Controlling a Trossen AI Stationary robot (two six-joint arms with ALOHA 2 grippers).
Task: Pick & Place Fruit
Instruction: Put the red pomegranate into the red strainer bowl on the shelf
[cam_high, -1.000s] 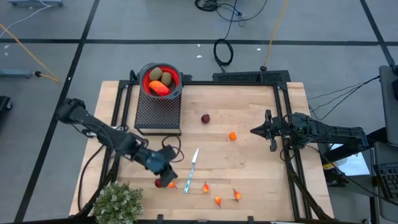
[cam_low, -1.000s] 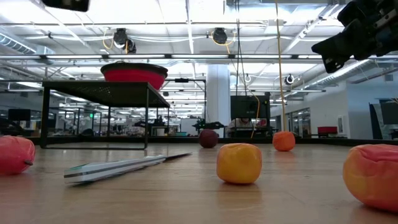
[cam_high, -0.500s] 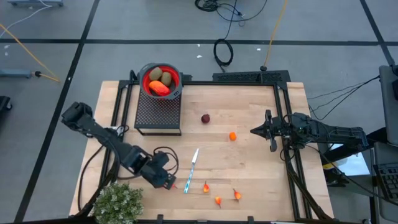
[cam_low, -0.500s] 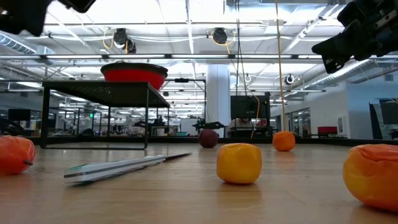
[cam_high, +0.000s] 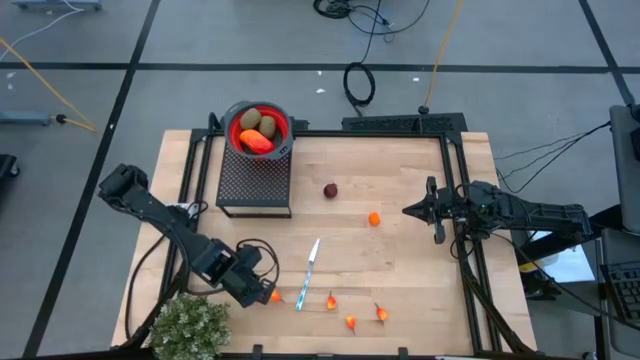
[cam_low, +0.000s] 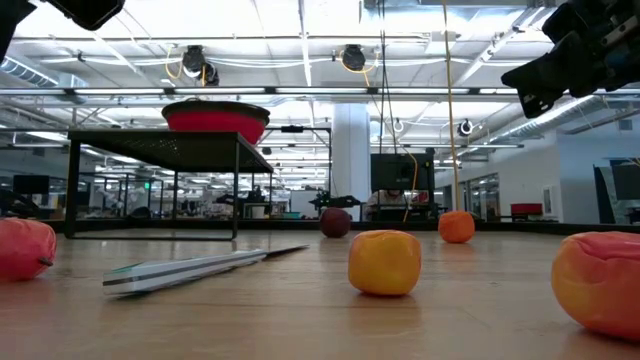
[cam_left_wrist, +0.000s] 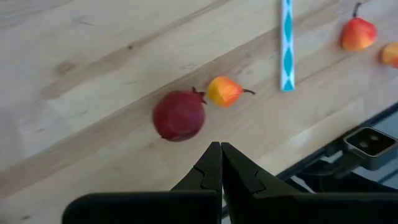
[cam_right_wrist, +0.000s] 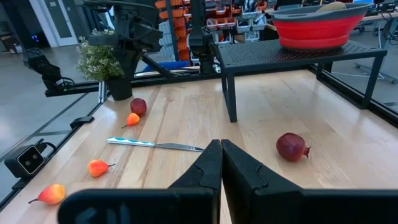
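High view: the left gripper (cam_high: 262, 290), fingers pressed together and empty, hangs near the table's front edge beside the bushy plant (cam_high: 190, 325). Just ahead of it lie a dark-red ball (cam_left_wrist: 180, 116) and a small orange-red fruit (cam_left_wrist: 225, 91), then the knife (cam_high: 308, 273). The right gripper (cam_high: 412, 211), also closed and empty, hovers by the right edge, near an orange ball (cam_high: 374, 218). No writing is readable.
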